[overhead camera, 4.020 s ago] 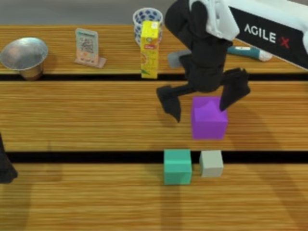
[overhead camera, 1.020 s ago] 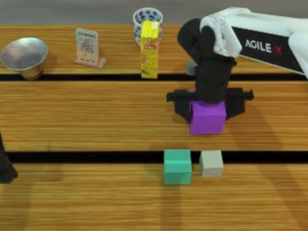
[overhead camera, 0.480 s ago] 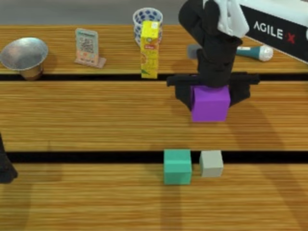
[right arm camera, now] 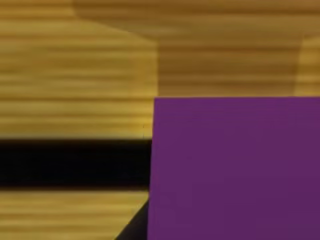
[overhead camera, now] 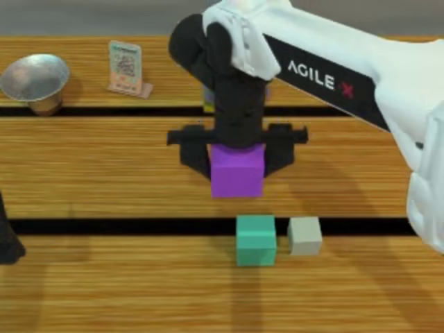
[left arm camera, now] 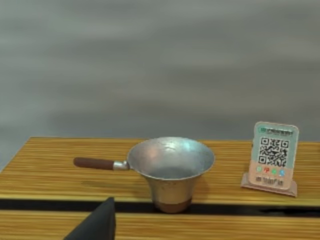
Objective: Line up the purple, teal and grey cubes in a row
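Note:
My right gripper [overhead camera: 237, 154] is shut on the purple cube [overhead camera: 236, 171], holding it above the table's middle, a little back and left of the teal cube [overhead camera: 256, 239]. The grey cube [overhead camera: 304, 235] sits just right of the teal one, a small gap between them, both at the front dark seam. In the right wrist view the purple cube [right arm camera: 235, 167] fills the lower right of the picture, with a dark fingertip [right arm camera: 136, 226] against its side. My left arm [overhead camera: 8, 243] is parked at the left edge; only one dark finger [left arm camera: 97, 224] shows in its wrist view.
At the back left stand a metal saucepan [overhead camera: 33, 81] and a QR-code card [overhead camera: 125, 68]. The right arm hides the yellow carton and patterned cup behind it. Two dark seams [overhead camera: 104, 225] cross the wooden table. The saucepan [left arm camera: 170, 170] and card [left arm camera: 272, 157] show in the left wrist view.
My right gripper closed on the purple cube, lifted it and has carried it left and slightly forward, toward the teal cube. The teal and grey cubes and the left arm have not moved.

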You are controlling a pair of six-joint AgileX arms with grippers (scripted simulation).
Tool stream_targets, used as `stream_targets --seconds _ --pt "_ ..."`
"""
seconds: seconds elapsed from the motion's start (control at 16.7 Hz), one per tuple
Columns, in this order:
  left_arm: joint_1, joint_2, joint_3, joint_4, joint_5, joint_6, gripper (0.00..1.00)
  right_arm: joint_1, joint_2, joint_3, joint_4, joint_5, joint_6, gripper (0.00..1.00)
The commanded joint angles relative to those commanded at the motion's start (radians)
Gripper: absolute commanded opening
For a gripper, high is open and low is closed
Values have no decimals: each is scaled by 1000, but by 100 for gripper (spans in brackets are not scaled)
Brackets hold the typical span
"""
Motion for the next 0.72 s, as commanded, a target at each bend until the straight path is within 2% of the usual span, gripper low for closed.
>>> stream_targets --seconds 0.24,0.36,0.72 --pt "0 0 0 0 0 0 100 160 57 136 -78 1 164 0" --pt "0 0 0 0 0 0 100 210 72 178 -101 2 215 0" --pt "0 0 0 0 0 0 100 218 72 183 -101 1 229 0"
